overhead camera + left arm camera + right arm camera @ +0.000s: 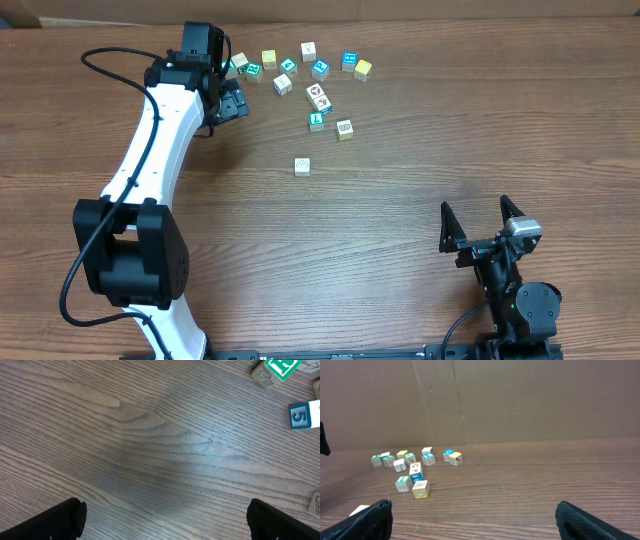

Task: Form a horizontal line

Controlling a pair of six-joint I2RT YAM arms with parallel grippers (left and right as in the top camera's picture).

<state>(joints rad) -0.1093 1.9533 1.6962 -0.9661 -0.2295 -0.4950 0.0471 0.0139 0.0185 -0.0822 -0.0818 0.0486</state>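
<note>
Reaching stage: left fingers (55, 522) spread, empty, beside the far-edge blocks (320, 69); right fingers (447, 225) open, idle. Next, I reckon: grasp 1 stray.

Overhead: fixed, far, looks straight down. It takes in the whole table (400, 230), with the cardboard wall (420, 10) as a strip along the top edge.

Left wrist: very near the wood, tilted down at bare table between and ahead of the jaws. The left gripper (167, 520) has its fingertips (62, 519) in the bottom corners, set wide. Blue "5" block (304, 415) is clipped ahead-right of the jaws.

Right wrist: low, near-level, faces across the table to the cardboard wall. The right gripper (470, 520) fingertips (367, 520) sit wide in the bottom corners. Block cluster (412, 467) is well ahead, left of the jaws.

Shared: overhead and right wrist both hold the block cluster and the lone block (359, 509). Left wrist overlaps overhead only at a few blocks; which ones, cannot tell.
</note>
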